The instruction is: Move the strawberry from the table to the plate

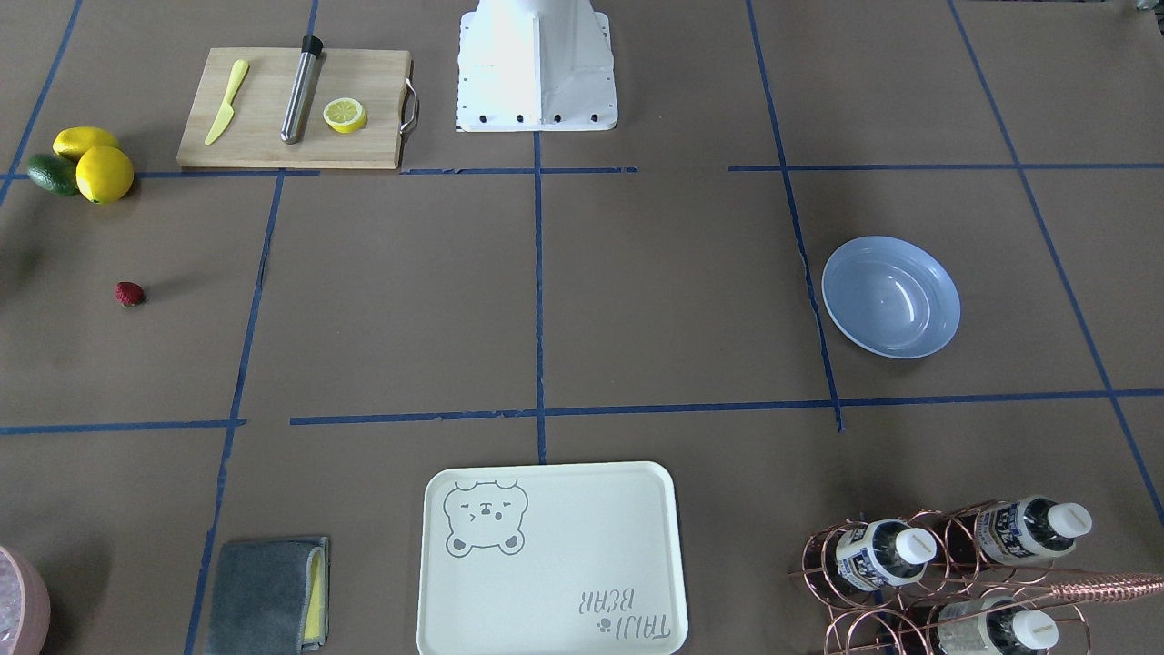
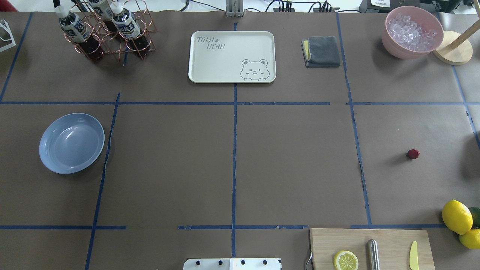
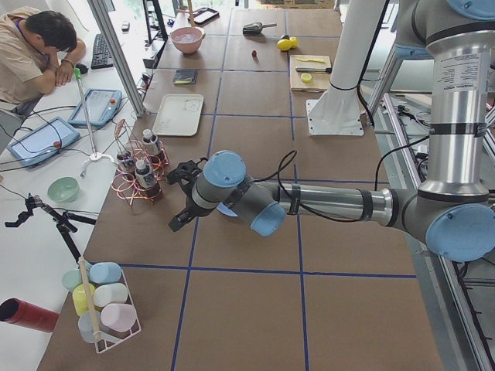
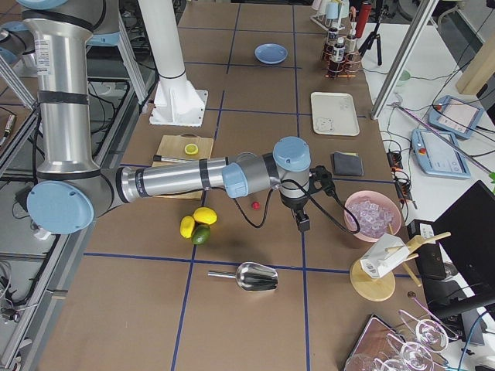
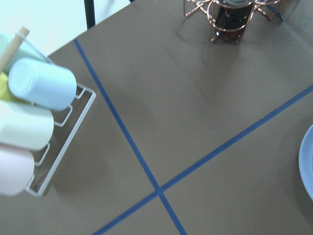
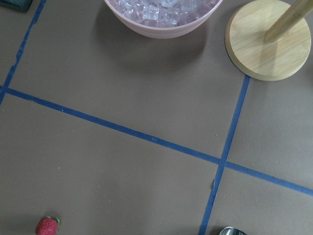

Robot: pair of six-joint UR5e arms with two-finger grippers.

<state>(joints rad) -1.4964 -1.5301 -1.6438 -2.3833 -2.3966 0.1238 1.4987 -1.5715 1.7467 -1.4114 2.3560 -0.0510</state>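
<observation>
Strawberry [image 4: 254, 205] lies on table [image 4: 247, 325], near right jaws, apart

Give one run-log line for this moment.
strawberry: on table | plate: empty | right tool: near strawberry | left tool: near plate

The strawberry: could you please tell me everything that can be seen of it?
The strawberry is tiny and dark red with a bit of green at one end, and looks whole. It lies on the brown-paper table, on the robot's right side, inside a blue-taped square, apart from the lemons. Only the table touches it.
</observation>
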